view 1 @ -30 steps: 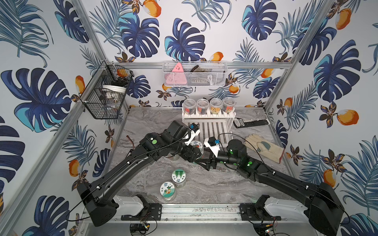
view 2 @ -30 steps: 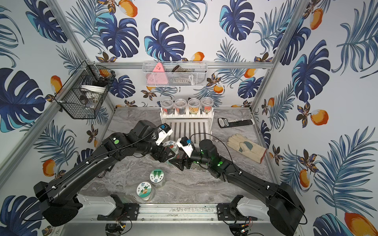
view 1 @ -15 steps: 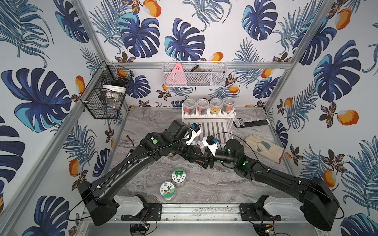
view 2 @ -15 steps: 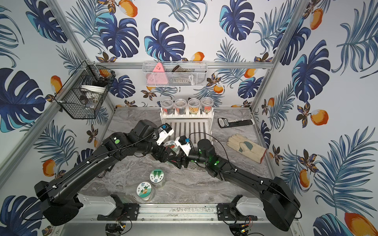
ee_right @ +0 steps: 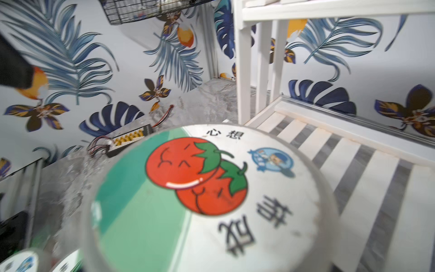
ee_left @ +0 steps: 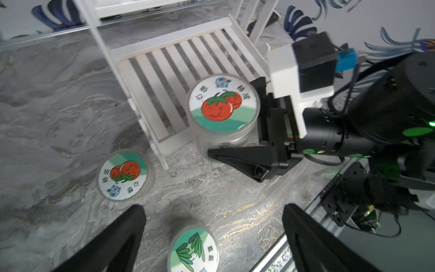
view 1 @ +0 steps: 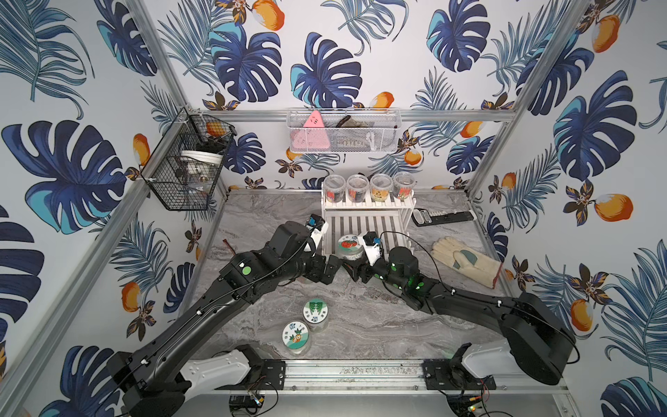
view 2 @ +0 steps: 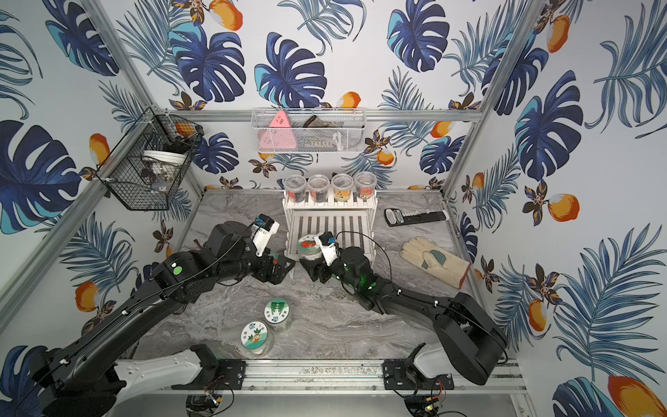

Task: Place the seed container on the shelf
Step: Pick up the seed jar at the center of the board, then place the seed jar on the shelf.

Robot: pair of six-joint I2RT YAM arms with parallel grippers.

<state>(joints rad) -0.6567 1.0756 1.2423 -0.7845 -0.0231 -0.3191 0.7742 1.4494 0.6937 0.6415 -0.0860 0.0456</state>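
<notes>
The seed container [view 1: 349, 245] [view 2: 308, 247] is a clear jar with a tomato lid [ee_left: 222, 103] [ee_right: 211, 188]. It sits at the front edge of the white shelf's [view 1: 368, 220] [view 2: 332, 220] [ee_left: 176, 58] [ee_right: 353, 164] lower slatted tier. My right gripper [view 1: 352, 265] [view 2: 312, 269] is shut on it from the front right. One finger [ee_left: 240, 155] lies along the jar's side and the other is hidden behind it. My left gripper [view 1: 326, 272] [view 2: 279, 269] [ee_left: 211, 209] stands wide open just left of the jar, holding nothing. I cannot tell whether the jar rests on the slats.
Several jars [view 1: 368, 187] fill the shelf's upper tier. Two lidded containers [view 1: 315, 314] [view 1: 296, 335] stand on the table near the front; the leaf-lidded one [ee_left: 193, 249] lies below my left gripper. A glove [view 1: 465, 260] and a black device [view 1: 442, 216] lie at right.
My left gripper has let go of the seed container, opened wide and drawn back a little. My right gripper has closed on the container.
</notes>
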